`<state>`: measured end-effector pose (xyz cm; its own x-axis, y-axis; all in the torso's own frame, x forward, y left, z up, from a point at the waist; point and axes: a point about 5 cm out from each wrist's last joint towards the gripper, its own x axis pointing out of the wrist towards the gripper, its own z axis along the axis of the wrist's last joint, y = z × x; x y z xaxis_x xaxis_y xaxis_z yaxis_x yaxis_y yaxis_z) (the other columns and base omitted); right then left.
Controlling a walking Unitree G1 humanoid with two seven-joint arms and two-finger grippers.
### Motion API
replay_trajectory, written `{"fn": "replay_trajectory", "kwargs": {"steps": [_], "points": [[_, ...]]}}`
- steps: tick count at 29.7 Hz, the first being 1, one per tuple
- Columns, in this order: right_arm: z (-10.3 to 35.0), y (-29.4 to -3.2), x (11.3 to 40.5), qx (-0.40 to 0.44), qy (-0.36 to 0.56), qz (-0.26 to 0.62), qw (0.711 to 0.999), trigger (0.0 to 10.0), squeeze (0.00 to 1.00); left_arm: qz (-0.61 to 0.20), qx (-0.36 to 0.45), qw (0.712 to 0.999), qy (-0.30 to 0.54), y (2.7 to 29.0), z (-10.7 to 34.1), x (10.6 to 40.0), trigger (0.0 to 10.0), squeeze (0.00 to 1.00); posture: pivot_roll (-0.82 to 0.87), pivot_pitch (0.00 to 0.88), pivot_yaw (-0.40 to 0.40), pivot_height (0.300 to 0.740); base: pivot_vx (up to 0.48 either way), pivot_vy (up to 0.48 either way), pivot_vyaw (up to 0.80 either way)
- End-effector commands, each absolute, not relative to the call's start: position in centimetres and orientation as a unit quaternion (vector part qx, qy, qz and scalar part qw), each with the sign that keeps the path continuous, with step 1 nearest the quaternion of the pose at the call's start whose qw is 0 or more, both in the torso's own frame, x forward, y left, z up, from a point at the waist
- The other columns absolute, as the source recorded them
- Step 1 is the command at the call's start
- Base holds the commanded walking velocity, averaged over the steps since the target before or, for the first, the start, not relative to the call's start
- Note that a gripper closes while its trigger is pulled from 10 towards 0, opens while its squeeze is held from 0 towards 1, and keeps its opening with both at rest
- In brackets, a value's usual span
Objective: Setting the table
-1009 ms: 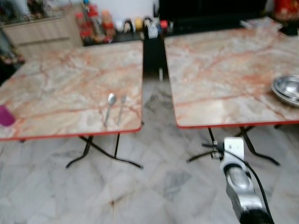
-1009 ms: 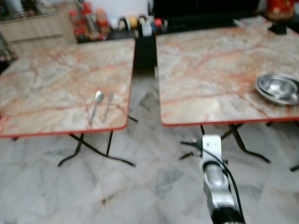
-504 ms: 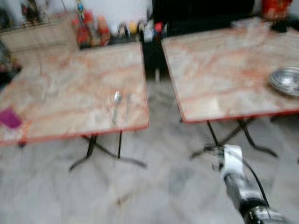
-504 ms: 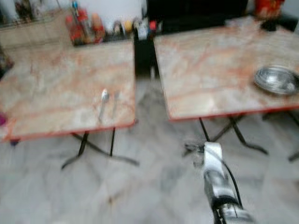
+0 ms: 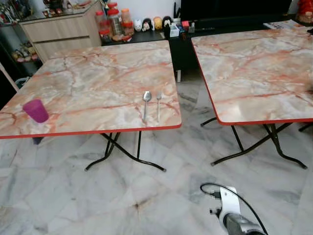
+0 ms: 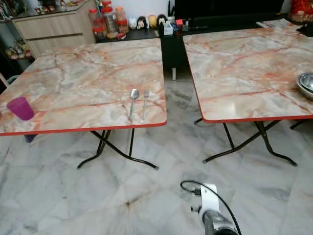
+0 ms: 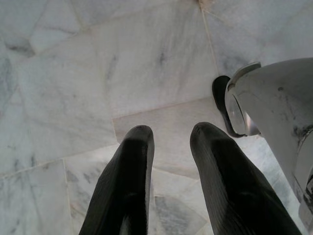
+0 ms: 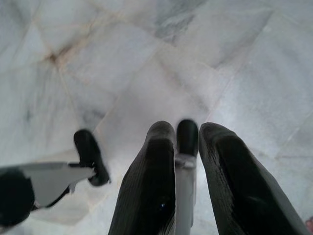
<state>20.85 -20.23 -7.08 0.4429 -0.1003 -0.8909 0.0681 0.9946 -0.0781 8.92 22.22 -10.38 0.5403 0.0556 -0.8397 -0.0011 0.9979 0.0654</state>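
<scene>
Two marble-patterned folding tables with red edges stand side by side on a pale marble floor (image 5: 73, 196), a dark gap between them. On the left table (image 5: 88, 83), a spoon (image 5: 146, 103) and a fork (image 5: 158, 104) lie parallel and just beside each other near the front edge, handles toward the robot. A purple cup (image 5: 36, 110) stands upright near that table's front left corner, well apart from the cutlery. On the right table (image 6: 244, 68), a metal bowl (image 6: 306, 84) sits at the far right edge. Jars and small figurines line a low cabinet (image 5: 58, 29) behind the tables. The right arm (image 5: 232, 220) hangs low over the floor. In its wrist view, the right gripper (image 8: 188, 147) holds nothing between its two black fingers (image 8: 151, 186), pointing down at the floor. The left gripper (image 7: 168, 142) hangs over the tiles with its fingers parted and nothing between them
</scene>
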Motion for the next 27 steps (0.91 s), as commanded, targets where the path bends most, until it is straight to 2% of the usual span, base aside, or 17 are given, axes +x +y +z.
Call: {"fn": "replay_trajectory", "kwargs": {"steps": [1, 2, 9, 27], "points": [[-6.87, -19.73, 21.36, -0.027, 0.522, -0.03, 0.852, 10.0, 0.0, 0.017, 0.037, 0.87, 0.491, 22.67, -10.45, 8.38, 10.0, 0.0, -0.09, 0.002, 0.109, 0.736, 0.0, 0.0, 0.0], [-7.11, -19.62, 20.96, -0.031, 0.531, -0.025, 0.846, 10.0, 0.0, 0.016, 0.039, 0.87, 0.492, 22.74, -10.45, 8.34, 10.0, 0.0, -0.08, 0.0, 0.109, 0.736, 0.0, 0.0, 0.0], [-7.0, -19.16, 21.26, -0.021, 0.524, -0.015, 0.851, 10.0, 0.0, 0.012, 0.056, 0.866, 0.498, 23.08, -10.43, 8.25, 10.0, 0.0, -0.07, 0.0, 0.116, 0.736, 0.0, 0.0, 0.0], [-7.28, -18.82, 20.87, -0.009, 0.518, -0.016, 0.855, 10.0, 0.0, 0.024, 0.054, 0.864, 0.5, 23.32, -10.43, 8.09, 10.0, 0.0, -0.08, 0.0, 0.125, 0.736, 0.0, 0.283, 0.0]]}}
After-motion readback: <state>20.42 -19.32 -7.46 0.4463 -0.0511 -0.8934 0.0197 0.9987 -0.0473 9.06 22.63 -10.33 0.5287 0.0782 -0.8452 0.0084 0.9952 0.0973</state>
